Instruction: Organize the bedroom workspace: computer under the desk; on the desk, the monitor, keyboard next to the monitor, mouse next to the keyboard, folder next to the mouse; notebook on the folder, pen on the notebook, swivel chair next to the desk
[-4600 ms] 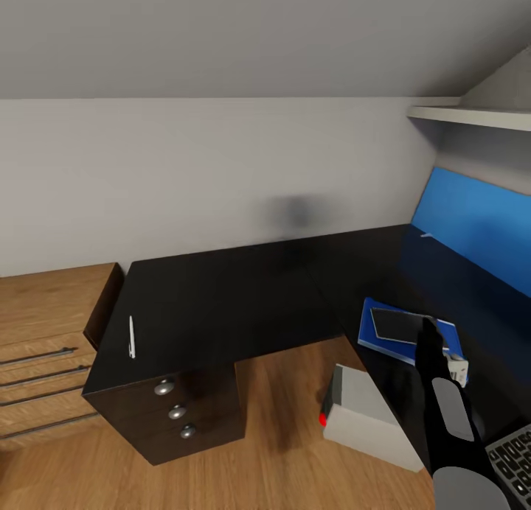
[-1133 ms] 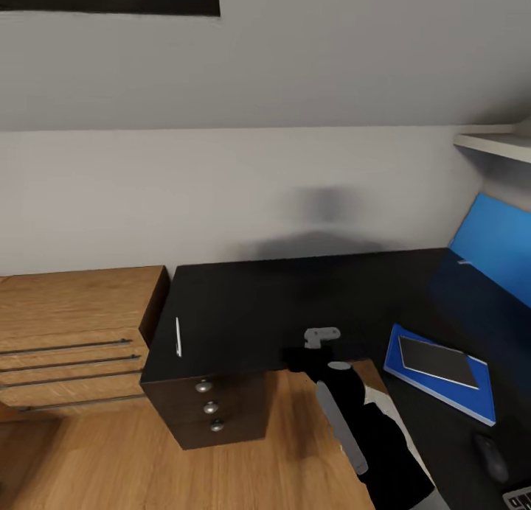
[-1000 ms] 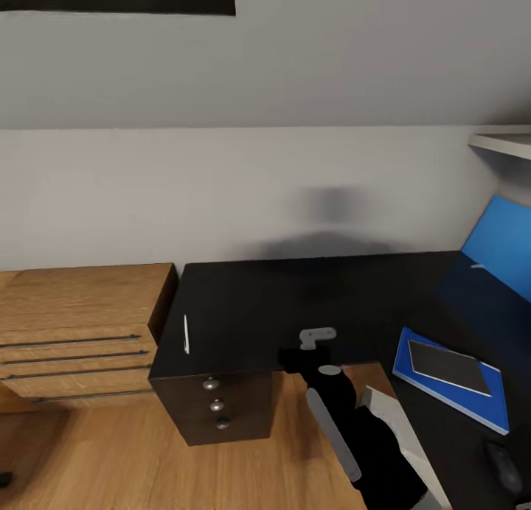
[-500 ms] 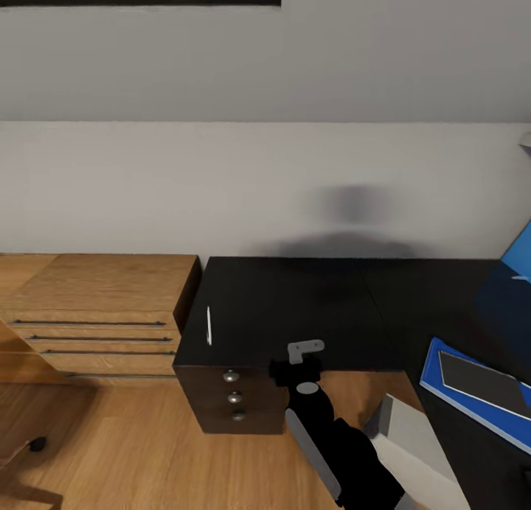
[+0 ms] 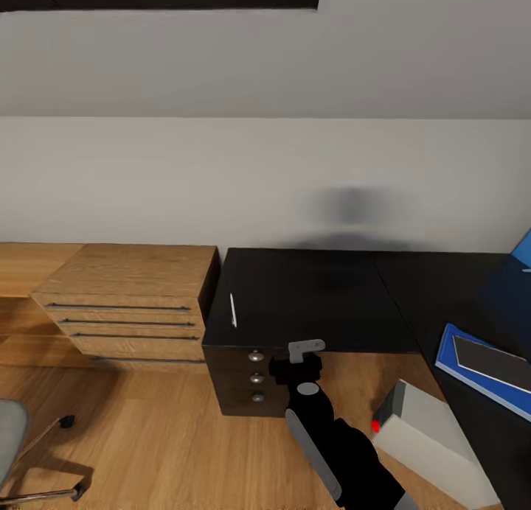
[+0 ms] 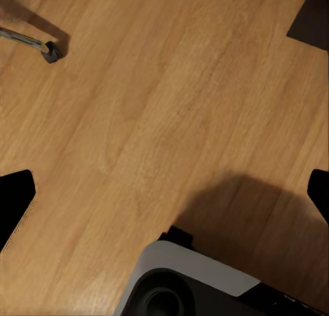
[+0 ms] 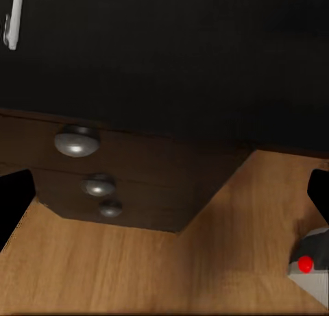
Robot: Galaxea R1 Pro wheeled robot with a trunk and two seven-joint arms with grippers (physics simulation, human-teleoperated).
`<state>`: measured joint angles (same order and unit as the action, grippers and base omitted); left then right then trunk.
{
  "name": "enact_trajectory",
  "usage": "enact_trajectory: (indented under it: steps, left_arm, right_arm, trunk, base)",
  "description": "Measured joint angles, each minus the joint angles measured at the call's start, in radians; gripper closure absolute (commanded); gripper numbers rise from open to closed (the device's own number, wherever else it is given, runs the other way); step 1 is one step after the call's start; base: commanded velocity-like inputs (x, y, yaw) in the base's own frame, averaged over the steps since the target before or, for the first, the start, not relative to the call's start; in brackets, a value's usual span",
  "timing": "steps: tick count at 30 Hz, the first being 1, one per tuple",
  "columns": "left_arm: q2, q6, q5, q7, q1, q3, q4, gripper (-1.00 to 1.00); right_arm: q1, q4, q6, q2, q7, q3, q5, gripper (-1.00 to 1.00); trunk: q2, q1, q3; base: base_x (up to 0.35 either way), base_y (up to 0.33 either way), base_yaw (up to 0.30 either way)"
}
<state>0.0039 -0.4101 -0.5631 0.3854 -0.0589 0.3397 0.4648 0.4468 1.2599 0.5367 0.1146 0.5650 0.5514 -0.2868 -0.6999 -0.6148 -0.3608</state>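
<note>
The slim white pen lies on the black desk near its left edge, above the knobbed drawers. At the right edge the dark notebook rests on the blue folder. Below the desk stands the grey computer with its red light. My right gripper hovers open in front of the drawers, holding nothing. Over the floor, my left gripper is open and empty. A grey corner of the swivel chair is at the lower left. Monitor, keyboard and mouse are out of view.
A light wood drawer unit stands against the desk's left side under the pale wall. Wood plank floor stretches between chair and desk. A chrome chair leg with a caster and my own base lie under the left wrist.
The head view has swung left, so the desk and folder slid right and the chair's corner came in. My right arm left the notebook and now hangs before the drawers.
</note>
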Motion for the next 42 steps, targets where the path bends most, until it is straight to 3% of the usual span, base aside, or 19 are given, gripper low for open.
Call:
enact_trajectory:
  steps: [16,22,27,38,42]
  left_arm:
    - [0.001,0.0,0.0,0.005,0.0,0.0,0.003,-1.0]
    - [0.001,0.0,0.0,0.006,0.0,-0.001,0.003,-1.0]
    - [0.001,0.001,-0.001,0.003,0.0,0.001,0.003,-1.0]
    - [-0.002,0.0,0.001,0.002,0.0,0.001,0.001,-1.0]
    - [-0.002,-0.001,0.002,0.0,0.0,0.004,0.003,-1.0]
  right_arm:
    - [0.0,-0.005,-0.005,0.004,-0.007,0.007,-0.002,-1.0]
    - [0.0,-0.008,-0.007,0.003,-0.007,0.056,-0.002,-1.0]
    - [0.0,-0.009,-0.017,0.0,-0.007,0.062,-0.002,-1.0]
    - [0.0,-0.033,-0.101,-0.031,-0.008,0.058,0.0,-1.0]
    - [0.001,-0.093,-0.142,-0.044,-0.007,0.047,-0.002,-1.0]
  trunk:
    - [0.0,0.001,0.0]
    - [0.0,0.001,-0.001]
    - [0.0,0.001,-0.002]
    - [0.0,0.0,-0.003]
    - [0.0,0.001,-0.003]
  base:
    - [0.088,0.032,0.25]
    - [0.308,0.112,0.276]
    - [0.316,0.083,0.21]
    - [0.095,0.01,0.027]
    - [0.204,0.0,0.001]
